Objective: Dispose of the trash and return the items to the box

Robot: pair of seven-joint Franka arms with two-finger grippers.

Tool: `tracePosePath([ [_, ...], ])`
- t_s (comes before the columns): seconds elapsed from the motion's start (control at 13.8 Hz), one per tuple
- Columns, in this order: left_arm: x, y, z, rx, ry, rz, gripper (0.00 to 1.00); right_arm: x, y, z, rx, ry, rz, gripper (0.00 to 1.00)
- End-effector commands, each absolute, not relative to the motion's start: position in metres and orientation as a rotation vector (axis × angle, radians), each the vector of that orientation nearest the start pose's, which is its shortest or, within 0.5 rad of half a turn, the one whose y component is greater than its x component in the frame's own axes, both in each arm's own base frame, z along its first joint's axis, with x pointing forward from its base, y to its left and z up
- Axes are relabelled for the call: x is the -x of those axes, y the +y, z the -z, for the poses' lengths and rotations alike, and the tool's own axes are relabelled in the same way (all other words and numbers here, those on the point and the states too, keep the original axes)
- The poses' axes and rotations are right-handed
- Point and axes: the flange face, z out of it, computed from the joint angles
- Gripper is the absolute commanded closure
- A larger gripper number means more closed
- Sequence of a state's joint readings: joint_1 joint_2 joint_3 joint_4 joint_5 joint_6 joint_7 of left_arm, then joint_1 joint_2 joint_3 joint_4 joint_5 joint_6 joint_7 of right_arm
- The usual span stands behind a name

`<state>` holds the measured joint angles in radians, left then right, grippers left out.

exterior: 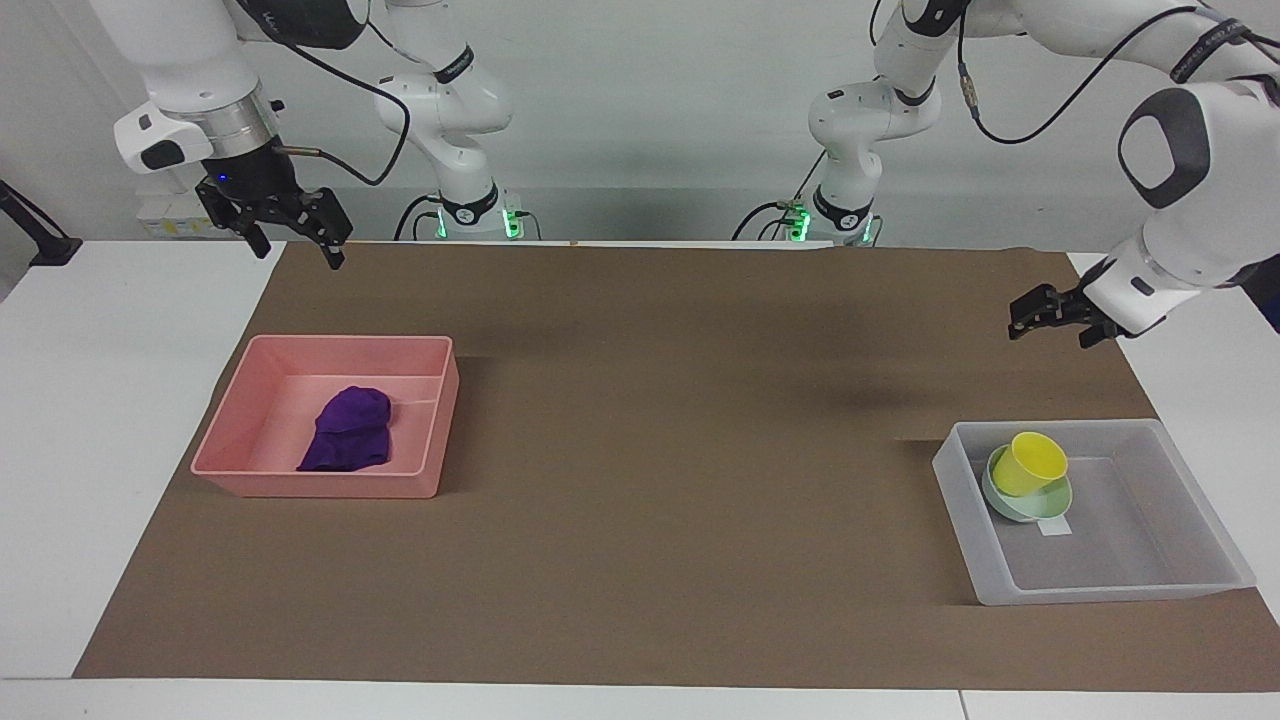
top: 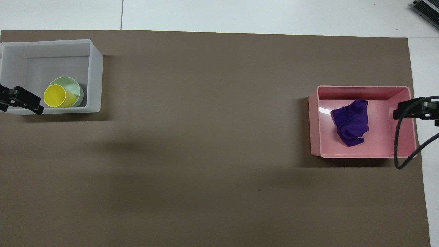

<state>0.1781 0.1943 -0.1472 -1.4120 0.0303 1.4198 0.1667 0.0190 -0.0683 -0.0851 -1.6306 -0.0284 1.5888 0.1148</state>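
Note:
The yellow cup [exterior: 1035, 462] [top: 57, 96] leans tilted inside the mint-green bowl [exterior: 1040, 505] [top: 77, 85]. Both sit in the clear-grey box [exterior: 1130, 590] [top: 96, 68] at the left arm's end of the table. My left gripper [exterior: 1050, 325] [top: 20, 101] hangs open and empty in the air, over the box's rim on the robots' side, well above the cup. The purple trash wad [exterior: 348, 430] [top: 351, 121] lies in the pink tray [exterior: 320, 487] [top: 401, 137]. My right gripper [exterior: 300, 250] waits open and empty above the tray's outer end.
A brown mat [exterior: 680, 420] covers most of the white table. The right arm's black cable [top: 398, 147] droops over the pink tray's end. A white label [exterior: 1055, 527] lies on the box floor beside the bowl.

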Motion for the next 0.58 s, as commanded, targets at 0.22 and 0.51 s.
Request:
tracePosePath([
  [0.22,-0.547,0.002,-0.610,3.124,0.174,-0.243,0.00,-0.529,-0.041,-0.634,3.147,0.266,0.027,0.00],
  [0.51,-0.515,0.001,-0.620,3.124,0.177,-0.153,0.00,-0.529,-0.041,-0.634,3.147,0.266,0.027,0.00],
])
